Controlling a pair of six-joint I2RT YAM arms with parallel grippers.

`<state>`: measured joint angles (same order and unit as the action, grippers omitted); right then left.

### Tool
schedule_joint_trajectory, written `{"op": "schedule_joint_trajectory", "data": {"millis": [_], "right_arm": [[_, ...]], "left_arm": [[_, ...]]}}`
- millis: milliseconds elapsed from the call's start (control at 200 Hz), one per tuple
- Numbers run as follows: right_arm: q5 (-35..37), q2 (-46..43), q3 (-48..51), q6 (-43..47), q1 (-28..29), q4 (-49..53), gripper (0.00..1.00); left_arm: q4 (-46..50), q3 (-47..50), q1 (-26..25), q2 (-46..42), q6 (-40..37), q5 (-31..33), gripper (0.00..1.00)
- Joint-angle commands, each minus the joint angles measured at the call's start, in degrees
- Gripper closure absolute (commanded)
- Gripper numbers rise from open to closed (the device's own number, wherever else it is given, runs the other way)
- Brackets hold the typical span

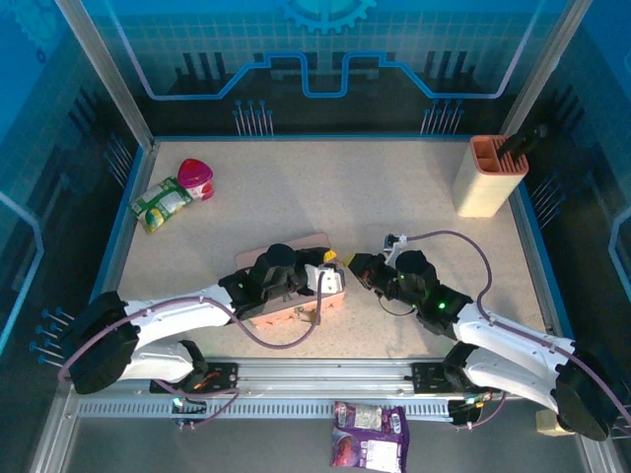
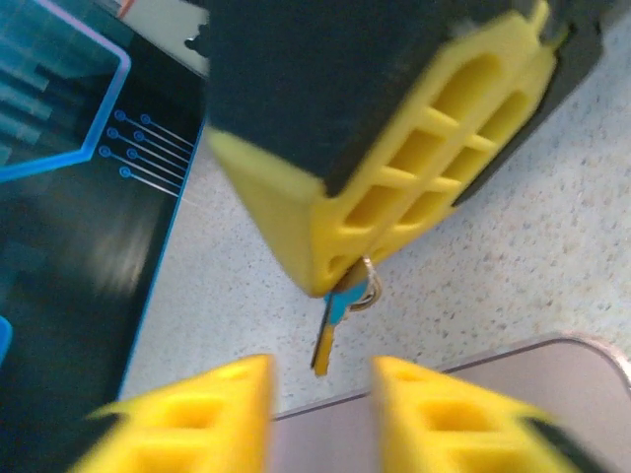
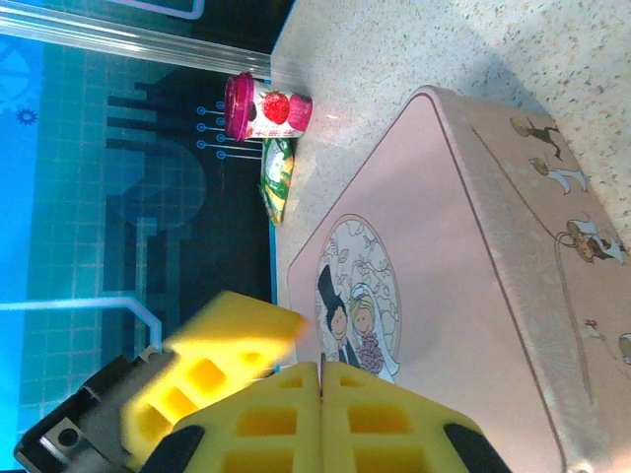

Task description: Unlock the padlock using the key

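Right gripper is clenched on the key, which dangles from its fingertips just above the pink tin. Left gripper is released, holding nothing, crowded right up beside the right one. A small blob at the tin's near edge may be the padlock, too small to be sure. Risks: the key is pinched only at its head and looks loose, so it could swivel or drop. The fingers could bump each other. An unsteadied lock would likely shove away.
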<state>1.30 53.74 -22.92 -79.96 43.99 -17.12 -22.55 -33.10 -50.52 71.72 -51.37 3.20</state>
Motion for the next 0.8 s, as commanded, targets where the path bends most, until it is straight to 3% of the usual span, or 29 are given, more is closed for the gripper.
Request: {"op": "schedule_joint_trajectory", "data": {"millis": [0,225,290,400,575,795], "right_arm": [[1.9,-1.6,1.0,3.1,0.0,-1.8,1.0],[4.8,-2.0,0.2,11.5,-1.0,-3.0,1.0],[5.2,-1.7,0.5,13.8,-0.9,-6.1,1.0],[6.4,-0.8,1.4,18.0,0.5,-12.4,1.0],[7.9,3.0,3.3,25.2,4.7,-24.3,1.0],[4.6,11.0,5.4,26.3,5.9,-41.0,1.0]], "left_arm": [[-5.7,3.1,-0.2,-5.9,8.1,-3.6,0.42],[-7.9,8.0,1.3,-16.0,29.5,-1.9,0.36],[-7.9,8.7,2.1,-18.7,39.0,0.9,0.35],[-0.3,7.2,5.2,-22.2,55.5,-0.1,0.36],[1.8,6.1,9.9,-22.1,77.1,-10.4,0.37],[-9.9,8.2,11.3,-17.9,89.9,-17.3,0.41]]}}
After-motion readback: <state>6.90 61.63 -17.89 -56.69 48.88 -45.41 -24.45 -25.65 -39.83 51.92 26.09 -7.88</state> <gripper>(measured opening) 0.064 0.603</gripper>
